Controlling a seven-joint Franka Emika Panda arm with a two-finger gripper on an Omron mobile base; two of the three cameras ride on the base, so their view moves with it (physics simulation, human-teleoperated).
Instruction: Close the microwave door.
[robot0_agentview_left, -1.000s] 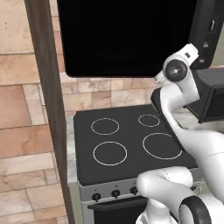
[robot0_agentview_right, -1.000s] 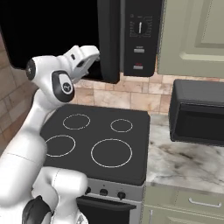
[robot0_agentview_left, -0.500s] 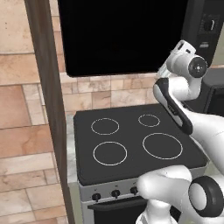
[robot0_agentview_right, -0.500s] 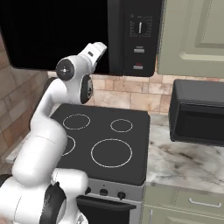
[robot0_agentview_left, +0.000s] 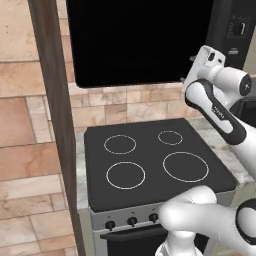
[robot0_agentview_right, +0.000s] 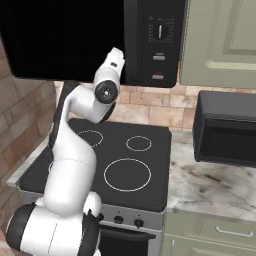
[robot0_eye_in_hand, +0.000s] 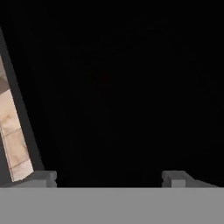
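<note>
- Standing above the stove (robot0_agentview_left: 155, 165), the arm reaches up with its fingers (robot0_eye_in_hand: 41, 178) spread wide, holding nothing, tips close to the door's face.
- Just beyond them, the door (robot0_agentview_left: 140, 40) hangs over the burners, a broad glossy black slab; it looks rigid, smooth and slippery, so I'd push flat near its free edge, not pinch.
- Farthest, the microwave (robot0_agentview_right: 160, 45) with its dial sits beside the cabinet.

The glossy black door (robot0_agentview_left: 137, 40) spans the upper centre; the white arm (robot0_agentview_left: 215, 95) reaches its lower right corner, above the stove (robot0_agentview_left: 150, 165).
</note>
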